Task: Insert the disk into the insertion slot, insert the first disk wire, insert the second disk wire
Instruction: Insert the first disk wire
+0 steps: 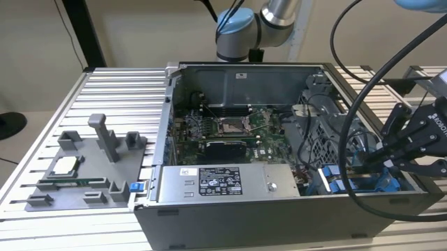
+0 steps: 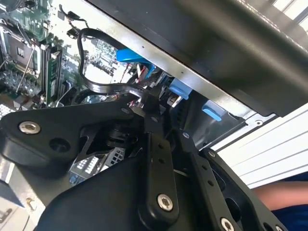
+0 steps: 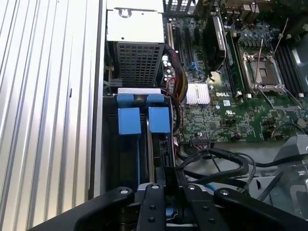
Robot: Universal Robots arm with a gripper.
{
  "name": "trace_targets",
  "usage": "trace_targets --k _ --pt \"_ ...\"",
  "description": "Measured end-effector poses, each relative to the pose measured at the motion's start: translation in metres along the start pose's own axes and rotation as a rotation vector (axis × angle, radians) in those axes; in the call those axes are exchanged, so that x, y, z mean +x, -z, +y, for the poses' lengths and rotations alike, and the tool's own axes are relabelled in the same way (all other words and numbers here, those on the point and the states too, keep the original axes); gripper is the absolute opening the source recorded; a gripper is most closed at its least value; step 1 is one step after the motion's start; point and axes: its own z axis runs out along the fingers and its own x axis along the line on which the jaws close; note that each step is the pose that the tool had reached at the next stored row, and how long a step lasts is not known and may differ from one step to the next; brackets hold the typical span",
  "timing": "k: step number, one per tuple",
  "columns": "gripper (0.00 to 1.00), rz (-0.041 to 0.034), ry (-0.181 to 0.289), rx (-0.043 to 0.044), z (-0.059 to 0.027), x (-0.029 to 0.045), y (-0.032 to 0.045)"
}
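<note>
With the claw closed on the end of a black disk wire at the insertion slot — where the disk sits in its blue carrier — a skewed push would likely bend the connector or snag the wire's loop.

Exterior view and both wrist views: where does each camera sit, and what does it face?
Exterior view: off the arm and raised, looking down into the open computer case. The arm stands behind the case, and the gripper hangs at the exterior view's right.
First wrist view: on the wrist, looking past the gripper at the blue-railed insertion slot and the motherboard.
Second wrist view: on the wrist, looking past the gripper at a looped black cable and the case wall.
Shared: both wrist views show the gripper, the motherboard and blue plastic.
</note>
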Motion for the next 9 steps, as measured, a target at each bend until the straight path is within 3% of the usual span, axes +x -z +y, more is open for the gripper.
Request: trace_targets --k 5,9 --pt "0.00 0.0002 0.001 0.0054 0.0000 -0.0010 -0.0001" --pt "0.00 0.0043 0.005 0.0284 0.0014 -0.0065 -0.0016"
